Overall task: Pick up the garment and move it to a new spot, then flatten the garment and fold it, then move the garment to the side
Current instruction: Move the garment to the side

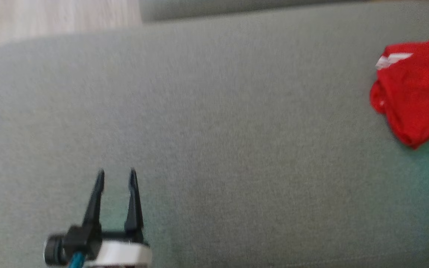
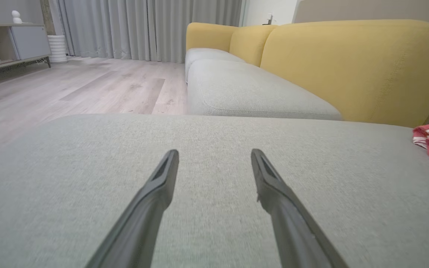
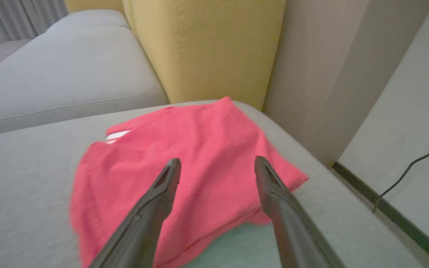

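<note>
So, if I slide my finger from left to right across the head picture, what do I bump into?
left gripper → cushion → garment

You've got a grey cushion (image 2: 50,186) up front, more grey sofa seats (image 2: 244,93) with mustard-yellow backrests (image 2: 356,67) behind it, pale wood floor (image 2: 88,85), long grey curtains (image 2: 143,29) and a low cabinet (image 2: 21,41) across the room.
</note>
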Available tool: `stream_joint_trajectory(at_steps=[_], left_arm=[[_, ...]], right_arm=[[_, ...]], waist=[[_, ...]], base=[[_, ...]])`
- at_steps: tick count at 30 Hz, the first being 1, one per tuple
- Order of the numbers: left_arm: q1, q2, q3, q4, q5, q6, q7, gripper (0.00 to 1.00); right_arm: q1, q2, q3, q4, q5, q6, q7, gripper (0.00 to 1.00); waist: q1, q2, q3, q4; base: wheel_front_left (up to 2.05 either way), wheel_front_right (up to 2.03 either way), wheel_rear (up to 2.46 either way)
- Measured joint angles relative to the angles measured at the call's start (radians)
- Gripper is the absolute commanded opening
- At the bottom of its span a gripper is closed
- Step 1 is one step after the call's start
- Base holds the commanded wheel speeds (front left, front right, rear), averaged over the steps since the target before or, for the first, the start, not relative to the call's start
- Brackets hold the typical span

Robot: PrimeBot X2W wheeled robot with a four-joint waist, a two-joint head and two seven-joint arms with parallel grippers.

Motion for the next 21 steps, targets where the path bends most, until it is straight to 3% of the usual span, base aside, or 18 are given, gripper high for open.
stream_joint_trajectory(at_steps=[3,4,13,18,21], left_arm=[[0.055,0.000,-0.001,0.023,-0.043,-0.009,0.000,1.00],[0.055,0.000,-0.001,0.023,-0.043,-0.009,0.000,1.00],[0.136,0.000,0.001,0.046,-0.041,0.004,0.000,1.00],[0.183,0.000,0.000,0.043,-0.002,-0.029,0.000,1.00],[0.204,0.002,0.007,0.042,0.015,-0.046,0.000,1.00]], right_arm=[[0.131,0.082,0.034,-0.127,-0.003,0.000,0.000,1.00],[0.131,0.082,0.034,-0.127,-0.003,0.000,0.000,1.00],[0.569,0.305,0.148,-0.583,-0.035,0.000,0.000,1.00],[0.779,0.359,0.148,-0.783,-0.144,0.000,0.000,1.00],[0.864,0.394,0.136,-0.839,-0.164,0.000,0.000,1.00]], waist=[[0.0000,0.0000,-0.080,0.005],[0.0000,0.0000,-0.080,0.005],[-0.0001,0.0001,-0.274,0.034],[-0.0001,0.0001,-0.334,0.074],[-0.0001,0.0001,-0.357,0.097]], base=[[0.00,0.00,0.00],[0.00,0.00,0.00],[0.00,0.00,0.00],[0.00,0.00,0.00],[0.00,0.00,0.00]])
